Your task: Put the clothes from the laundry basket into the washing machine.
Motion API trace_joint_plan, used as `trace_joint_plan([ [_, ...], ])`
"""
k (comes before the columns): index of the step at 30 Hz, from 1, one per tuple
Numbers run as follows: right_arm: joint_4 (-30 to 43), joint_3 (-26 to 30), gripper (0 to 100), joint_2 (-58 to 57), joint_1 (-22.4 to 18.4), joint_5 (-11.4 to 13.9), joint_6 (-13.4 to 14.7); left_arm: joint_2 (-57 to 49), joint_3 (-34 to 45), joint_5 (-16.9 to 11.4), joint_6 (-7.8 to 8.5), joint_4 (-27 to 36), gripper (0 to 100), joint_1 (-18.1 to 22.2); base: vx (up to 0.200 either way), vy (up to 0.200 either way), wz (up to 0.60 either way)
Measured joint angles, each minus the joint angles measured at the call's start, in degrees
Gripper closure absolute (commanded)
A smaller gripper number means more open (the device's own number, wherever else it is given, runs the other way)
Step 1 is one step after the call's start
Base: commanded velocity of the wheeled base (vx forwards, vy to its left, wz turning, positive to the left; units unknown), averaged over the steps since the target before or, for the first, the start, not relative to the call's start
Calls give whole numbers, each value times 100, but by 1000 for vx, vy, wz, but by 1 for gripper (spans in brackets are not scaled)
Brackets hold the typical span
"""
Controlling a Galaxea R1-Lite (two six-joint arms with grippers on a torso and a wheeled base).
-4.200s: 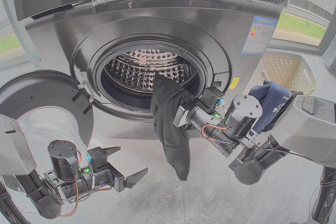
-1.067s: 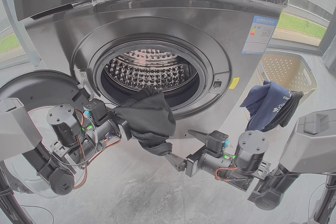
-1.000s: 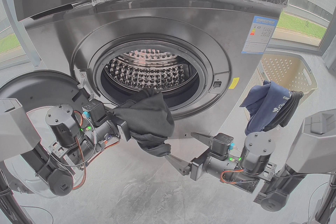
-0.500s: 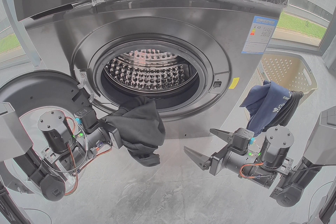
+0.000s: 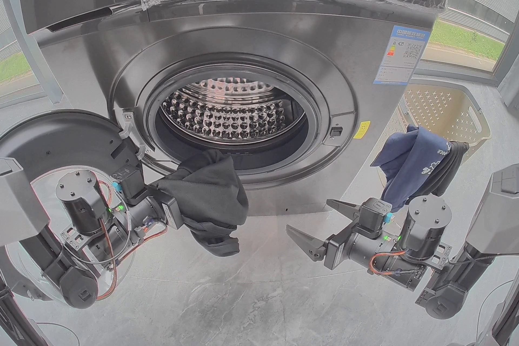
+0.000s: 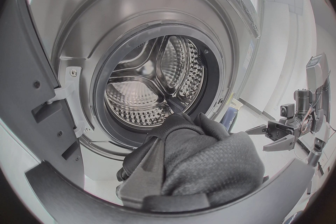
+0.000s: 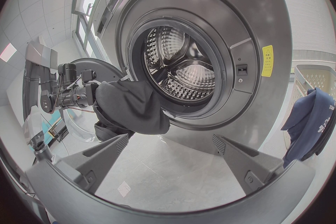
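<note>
Black garment (image 5: 213,190) hung bunched in the clamped left gripper (image 5: 186,206), just outside the washing machine (image 5: 346,66) opening's lower rim, while the right gripper (image 5: 308,215) stood open and empty; the drooping folds risked snagging there.

left gripper (image 5: 181,209) clutching black garment (image 5: 212,189) below drum opening (image 5: 232,117), right gripper (image 5: 309,217) spread apart

Grey floor (image 5: 259,304) beneath washing machine (image 5: 243,33), laundry basket (image 5: 451,109)
</note>
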Motion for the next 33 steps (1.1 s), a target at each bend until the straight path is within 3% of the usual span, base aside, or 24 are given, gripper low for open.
trace_joint_plan([
  [8,-5,2,0,0,2,-11,-1,127,30,11,52,-5,100,-68,50,0,0],
  [20,-7,0,0,-28,66,-18,2,236,18,11,62,-5,100,-176,200,0,0],
  [33,0,177,0,-96,254,-13,-1,328,13,51,60,-7,100,-396,0,0,0],
])
